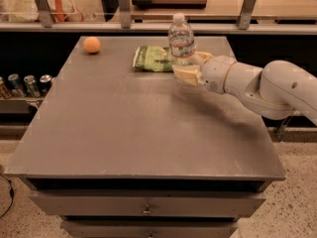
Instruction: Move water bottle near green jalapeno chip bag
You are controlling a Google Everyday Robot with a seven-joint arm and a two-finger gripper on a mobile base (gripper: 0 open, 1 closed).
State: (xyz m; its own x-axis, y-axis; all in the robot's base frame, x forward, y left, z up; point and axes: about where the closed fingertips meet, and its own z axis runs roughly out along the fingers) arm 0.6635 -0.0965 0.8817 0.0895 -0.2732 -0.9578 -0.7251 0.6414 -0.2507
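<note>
The water bottle (181, 39) is clear ribbed plastic with a white cap and a pale label band. It stands upright, held at its lower part by my gripper (186, 69), which reaches in from the right on a white arm and is shut on it. The green jalapeno chip bag (153, 58) lies flat on the grey table (124, 128) just left of the bottle, its right end partly hidden behind the bottle and gripper. Whether the bottle's base touches the table is hidden.
A small orange ball (91, 44) sits at the table's far left. Several metal cans (25, 85) stand on a low shelf left of the table. A railing and counter run behind the table.
</note>
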